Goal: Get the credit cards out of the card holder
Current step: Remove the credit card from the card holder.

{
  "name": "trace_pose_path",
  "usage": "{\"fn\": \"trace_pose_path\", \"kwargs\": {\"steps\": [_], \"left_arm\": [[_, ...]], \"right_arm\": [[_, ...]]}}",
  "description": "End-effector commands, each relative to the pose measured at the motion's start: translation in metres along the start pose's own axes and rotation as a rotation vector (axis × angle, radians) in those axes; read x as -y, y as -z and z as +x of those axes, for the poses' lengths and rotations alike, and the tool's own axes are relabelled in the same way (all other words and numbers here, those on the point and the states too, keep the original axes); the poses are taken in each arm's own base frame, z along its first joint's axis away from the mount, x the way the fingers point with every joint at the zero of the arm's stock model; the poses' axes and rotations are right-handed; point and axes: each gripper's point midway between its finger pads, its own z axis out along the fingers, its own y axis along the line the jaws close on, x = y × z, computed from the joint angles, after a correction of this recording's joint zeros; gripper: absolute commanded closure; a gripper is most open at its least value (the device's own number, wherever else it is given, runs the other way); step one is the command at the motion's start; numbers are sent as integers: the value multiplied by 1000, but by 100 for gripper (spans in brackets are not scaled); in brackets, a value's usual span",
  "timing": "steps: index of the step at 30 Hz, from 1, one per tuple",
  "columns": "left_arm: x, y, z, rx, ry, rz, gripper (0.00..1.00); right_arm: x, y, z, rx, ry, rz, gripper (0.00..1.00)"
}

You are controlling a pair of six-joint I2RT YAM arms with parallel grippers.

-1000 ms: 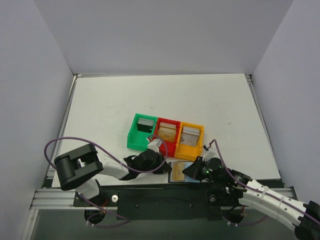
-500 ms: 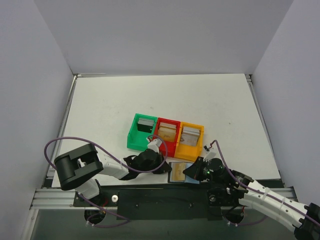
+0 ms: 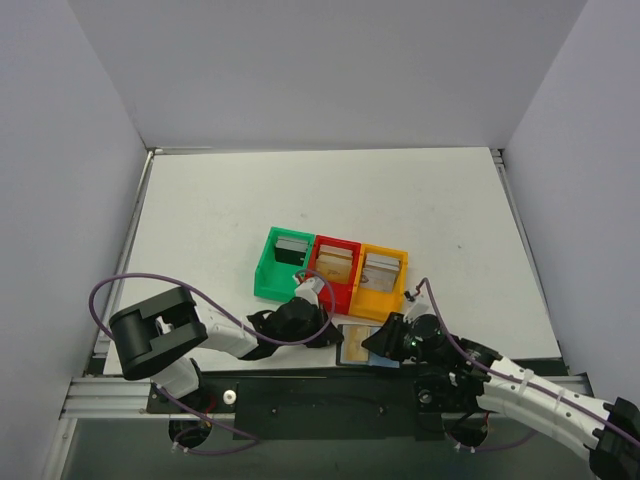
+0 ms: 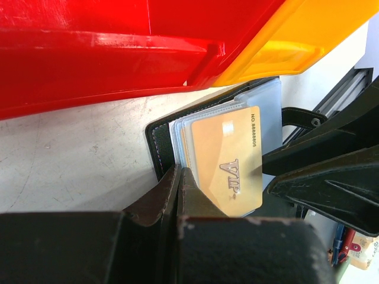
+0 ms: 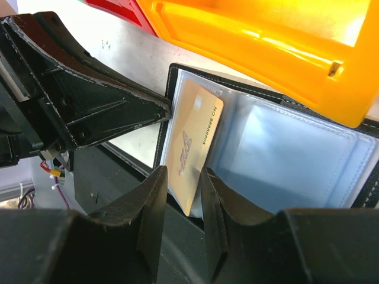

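Observation:
The card holder (image 3: 357, 346) is a black fold-out wallet with clear sleeves (image 5: 290, 160), lying open at the table's near edge. A gold credit card (image 4: 228, 160) marked VIP sticks partway out of its left sleeve. My left gripper (image 4: 179, 173) is shut, its tips pressing on the holder's left edge. My right gripper (image 5: 183, 177) is slightly open, with the card's (image 5: 192, 142) free end in the gap between its fingers. In the top view the left gripper (image 3: 333, 338) and right gripper (image 3: 373, 346) flank the holder.
Just behind the holder stands a row of joined boxes, green (image 3: 266, 272), red (image 3: 336, 243) and orange (image 3: 384, 302), each with a card standing inside. The table's front rail (image 3: 300, 385) runs right below both grippers. Grey walls close in both sides.
My right gripper's jaws have parted from shut to slightly open around the gold card's end. The left gripper has stayed shut on the holder's edge.

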Motion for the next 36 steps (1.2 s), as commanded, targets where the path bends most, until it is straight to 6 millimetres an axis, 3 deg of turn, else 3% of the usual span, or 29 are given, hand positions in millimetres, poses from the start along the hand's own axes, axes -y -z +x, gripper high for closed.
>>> {"fn": "trace_pose_path", "kwargs": {"steps": [1, 12, 19, 22, 36], "left_arm": [[-27, -3, 12, -38, -40, -98, 100], [-27, -5, 13, -42, -41, -94, 100], [-28, -4, 13, -42, -40, -96, 100], [-28, -4, 13, -42, -40, -96, 100], [-27, -6, 14, -45, -44, -95, 100]], "right_arm": [[-3, -7, 3, -7, -13, -41, 74], [-4, -11, 4, -15, -26, -41, 67], [3, -10, 6, -21, -33, -12, 64], [17, -11, 13, -33, -39, 20, 64], [29, -13, 22, -66, -42, 52, 62]]}}
